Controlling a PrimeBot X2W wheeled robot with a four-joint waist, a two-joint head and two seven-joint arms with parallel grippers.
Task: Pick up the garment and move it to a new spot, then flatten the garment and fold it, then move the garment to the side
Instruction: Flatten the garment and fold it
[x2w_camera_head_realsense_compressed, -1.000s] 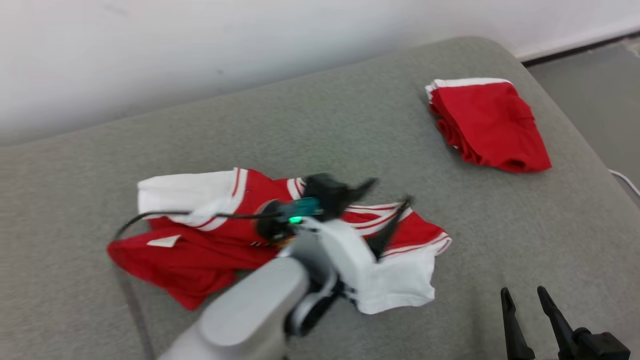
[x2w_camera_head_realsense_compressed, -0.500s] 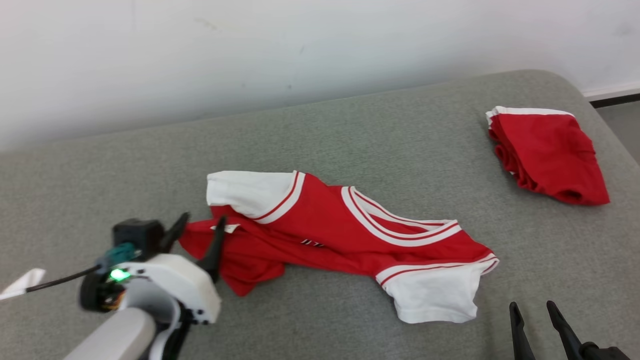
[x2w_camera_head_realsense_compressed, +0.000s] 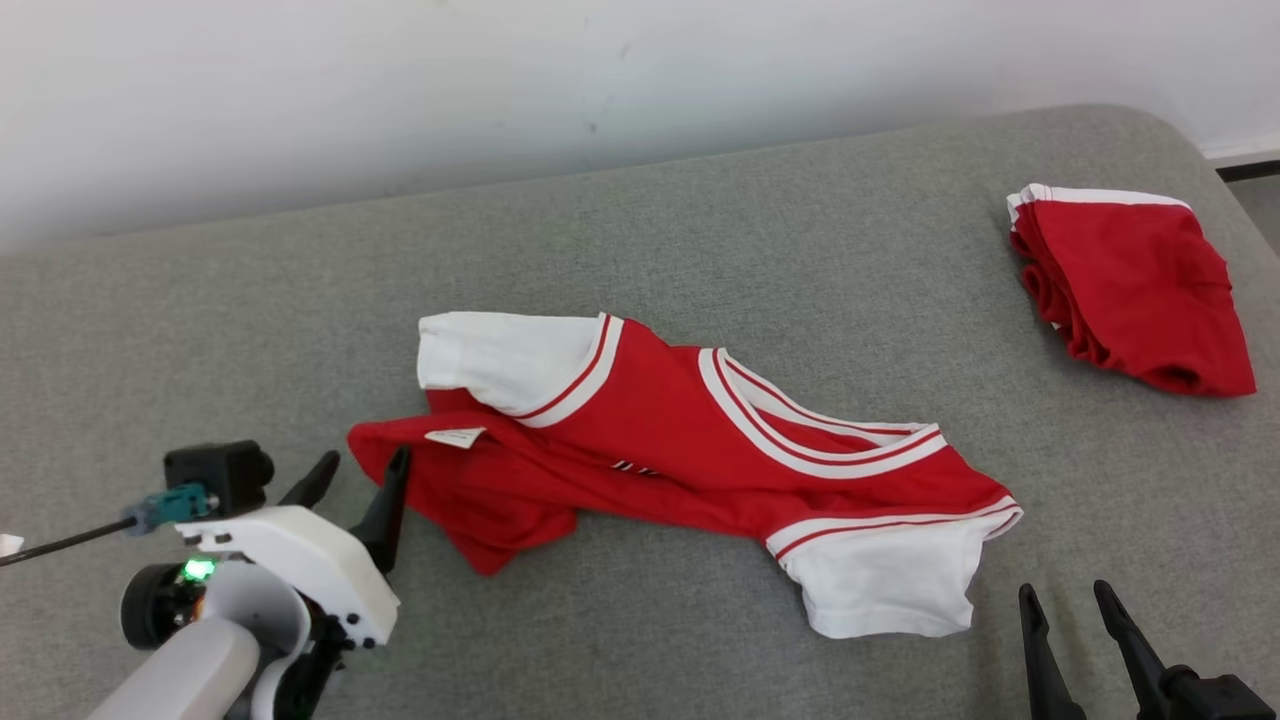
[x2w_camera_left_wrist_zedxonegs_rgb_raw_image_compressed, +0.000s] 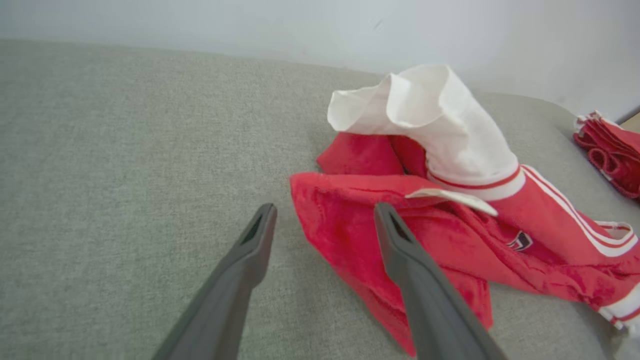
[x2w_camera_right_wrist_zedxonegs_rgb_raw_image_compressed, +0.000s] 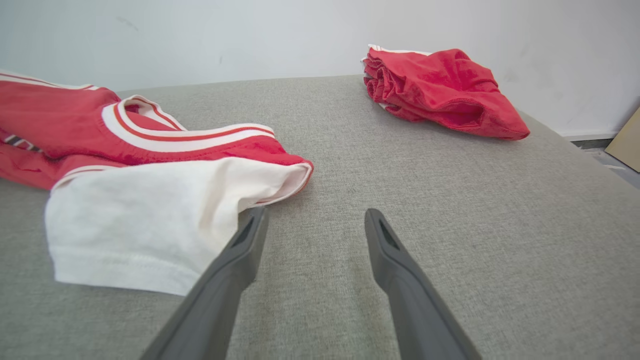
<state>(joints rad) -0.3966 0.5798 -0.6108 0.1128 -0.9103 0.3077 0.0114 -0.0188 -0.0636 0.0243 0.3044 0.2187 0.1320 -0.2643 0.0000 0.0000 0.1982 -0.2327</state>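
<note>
The garment (x2w_camera_head_realsense_compressed: 650, 440), a red shirt with white sleeves and striped trim, lies crumpled across the middle of the grey cushion (x2w_camera_head_realsense_compressed: 700, 230). My left gripper (x2w_camera_head_realsense_compressed: 362, 475) stands open at the garment's left red corner (x2w_camera_left_wrist_zedxonegs_rgb_raw_image_compressed: 330, 220), one fingertip (x2w_camera_left_wrist_zedxonegs_rgb_raw_image_compressed: 385, 215) over the cloth, nothing clamped. In the left wrist view a white sleeve (x2w_camera_left_wrist_zedxonegs_rgb_raw_image_compressed: 440, 115) puffs up behind that corner. My right gripper (x2w_camera_head_realsense_compressed: 1065, 600) is open at the lower right, just right of the other white sleeve (x2w_camera_right_wrist_zedxonegs_rgb_raw_image_compressed: 150, 220), holding nothing (x2w_camera_right_wrist_zedxonegs_rgb_raw_image_compressed: 315, 220).
A second red garment (x2w_camera_head_realsense_compressed: 1130, 285) lies folded near the cushion's far right corner, also the folded red garment (x2w_camera_right_wrist_zedxonegs_rgb_raw_image_compressed: 440, 90) in the right wrist view. A pale wall (x2w_camera_head_realsense_compressed: 500, 90) runs behind. The cushion's right edge drops to the floor (x2w_camera_right_wrist_zedxonegs_rgb_raw_image_compressed: 620, 150).
My left arm has swung from over the garment's middle back to its left corner, leaving the garment spread out on the cushion. The head camera has shifted. The right gripper has moved a little closer to the garment.
</note>
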